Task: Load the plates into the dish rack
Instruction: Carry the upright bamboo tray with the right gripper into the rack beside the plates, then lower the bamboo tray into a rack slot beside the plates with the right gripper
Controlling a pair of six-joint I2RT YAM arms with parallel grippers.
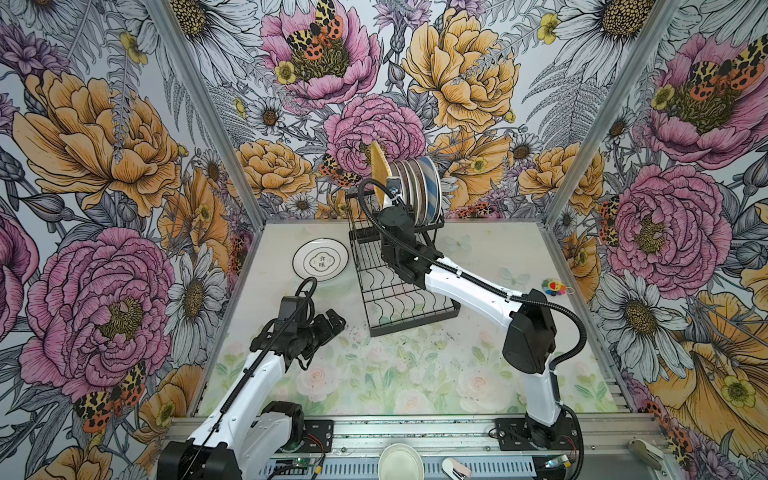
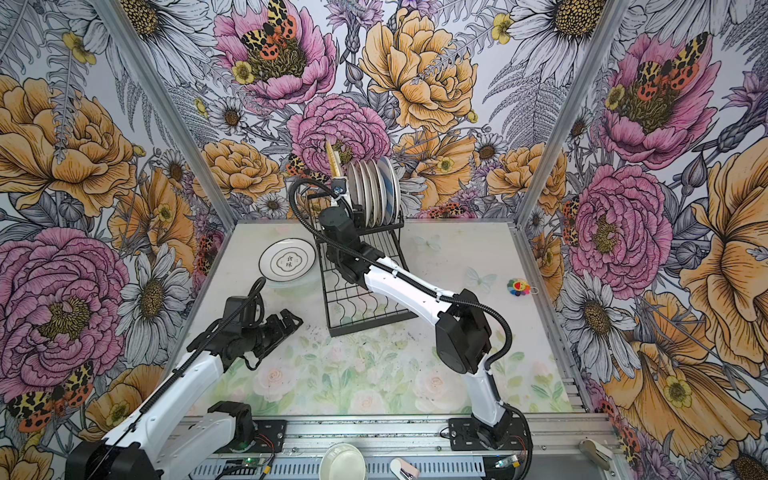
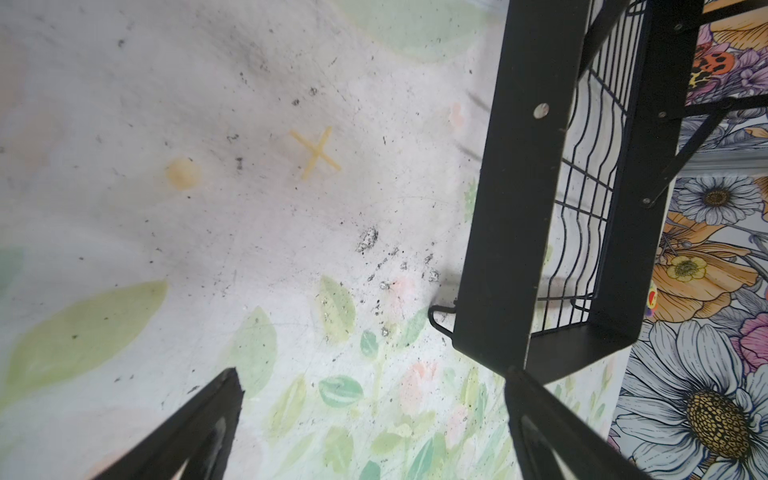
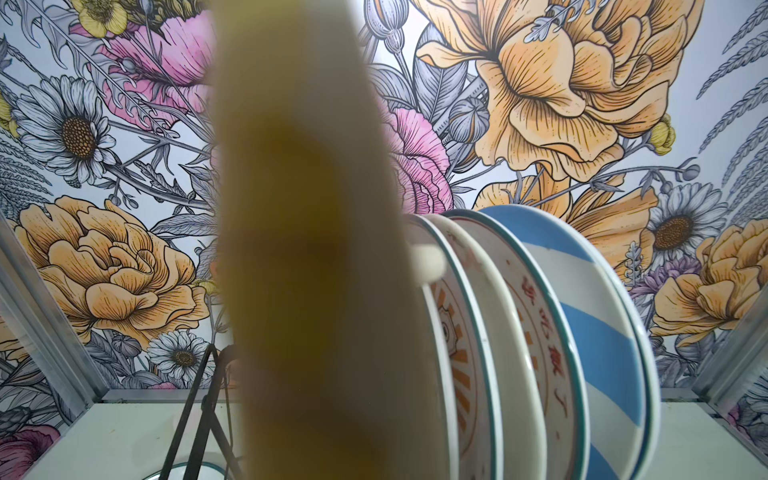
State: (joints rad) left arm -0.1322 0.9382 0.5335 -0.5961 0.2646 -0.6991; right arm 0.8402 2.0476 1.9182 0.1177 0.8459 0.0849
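Gripping the yellow plate by its edge, the right claw (image 1: 392,185) holds it upright at the upper tier of the dish rack (image 1: 415,323), just beside the standing plates (image 1: 424,187). The left claw (image 1: 334,322) hovers wide open above the desk (image 1: 478,345). One white plate (image 1: 320,259) lies on the desk, left of the rack.

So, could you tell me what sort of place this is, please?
Probably a robot test booth staged as a kitchen corner: floral-printed walls on an aluminium frame, two arms bolted to a metal rail, and a dish rack holding plates.
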